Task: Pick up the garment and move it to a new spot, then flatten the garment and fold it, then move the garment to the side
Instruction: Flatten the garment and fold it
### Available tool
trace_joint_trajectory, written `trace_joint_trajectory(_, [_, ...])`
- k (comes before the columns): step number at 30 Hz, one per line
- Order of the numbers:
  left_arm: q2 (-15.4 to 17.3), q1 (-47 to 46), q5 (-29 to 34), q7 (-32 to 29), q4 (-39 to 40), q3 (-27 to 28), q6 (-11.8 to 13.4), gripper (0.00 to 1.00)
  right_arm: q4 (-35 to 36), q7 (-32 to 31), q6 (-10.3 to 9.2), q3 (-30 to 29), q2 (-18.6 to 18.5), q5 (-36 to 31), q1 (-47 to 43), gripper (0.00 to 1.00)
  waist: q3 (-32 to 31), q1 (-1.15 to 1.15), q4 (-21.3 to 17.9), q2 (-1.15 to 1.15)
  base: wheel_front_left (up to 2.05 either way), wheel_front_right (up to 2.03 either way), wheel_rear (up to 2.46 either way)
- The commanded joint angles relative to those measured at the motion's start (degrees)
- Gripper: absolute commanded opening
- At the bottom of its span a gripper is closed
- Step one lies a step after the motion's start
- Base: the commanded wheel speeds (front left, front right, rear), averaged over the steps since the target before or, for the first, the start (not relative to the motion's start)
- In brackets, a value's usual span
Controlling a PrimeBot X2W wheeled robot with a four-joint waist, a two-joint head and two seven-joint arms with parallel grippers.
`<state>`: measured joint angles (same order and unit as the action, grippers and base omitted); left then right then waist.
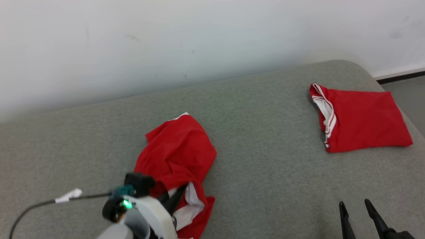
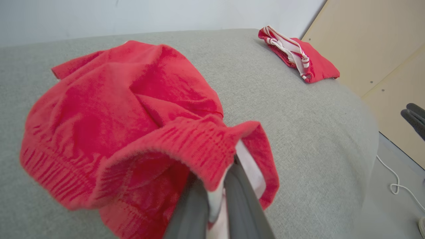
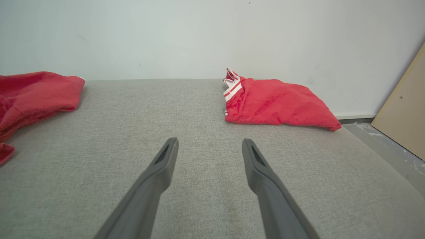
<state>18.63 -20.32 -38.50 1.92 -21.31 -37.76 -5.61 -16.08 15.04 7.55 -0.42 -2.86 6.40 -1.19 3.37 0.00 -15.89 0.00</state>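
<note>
We're over the grey fabric surface (image 1: 272, 172), and the left hand (image 1: 177, 196) is at the crumpled red garment (image 1: 179, 149). In the left wrist view, the two dark fingers (image 2: 196, 205) are pinched together on the garment's (image 2: 116, 109) ribbed edge, with a strip of white lining caught between them, so that hand is closed and gripping the cloth. The rest of the garment lies bunched on the surface, at the left of the head view and near its front edge.

Now the right hand (image 1: 354, 204), low at the right of the head view. Its fingers (image 3: 159, 172) are spread wide with bare surface between them: it's open, holding nothing and well apart from both pieces of cloth.

Far off to the right, near the rounded corner of the surface, sits a second red garment (image 1: 362, 119), folded into a neat rectangle, white stripes showing along its left edge. From the right wrist it (image 3: 275, 103) lies ahead and a little right, close to the white wall (image 3: 199, 33), with the crumpled one (image 3: 33, 93) at the left edge.

A dark cable with a white tag (image 1: 68, 196) trails off the left arm.
</note>
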Motion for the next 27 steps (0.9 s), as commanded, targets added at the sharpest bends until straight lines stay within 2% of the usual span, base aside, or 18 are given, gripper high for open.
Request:
trace_joint_trajectory(1, [1.03,-1.88,0.05,-1.39,1.29,0.04,-0.29,0.0,0.09,0.16,-0.13,0.08,-0.08,0.54,0.46,1.0,0.64,0.0,-1.49,0.0,0.0,0.0,0.0])
trace_joint_trajectory(6, [3.02,-8.6,-0.5,-8.72,5.25,0.14,-0.38,0.0,-0.06,0.16,-0.13,1.23,-0.08,2.54,1.01,1.0,1.63,0.0,-4.43,0.0,0.0,0.0,0.0])
trace_joint_trajectory(10, [2.97,-15.35,-0.31,-12.49,6.0,1.17,0.04,0.0,0.0,0.16,-0.13,2.4,-0.08,3.74,1.61,1.0,2.61,0.0,-6.81,0.0,0.0,0.0,0.0])
trace_joint_trajectory(16, [2.44,-25.37,1.31,-14.32,2.24,2.21,0.29,0.0,0.12,0.16,-0.13,3.5,-0.08,4.74,3.24,1.0,4.33,0.0,-10.37,0.0,0.0,0.0,0.0])
trace_joint_trajectory(20, [2.28,-30.82,2.99,-13.49,-0.84,2.44,0.12,0.0,0.06,0.15,-0.13,3.58,-0.08,5.19,3.62,1.0,5.01,0.0,-12.2,0.0,0.0,0.0,0.0])
trace_joint_trajectory(27, [0.7,-33.27,3.19,-10.02,-3.22,2.6,-0.2,0.0,-0.01,0.15,-0.13,2.76,-0.08,5.19,2.78,1.0,4.88,0.0,-12.66,0.0,0.0,0.0,0.0])
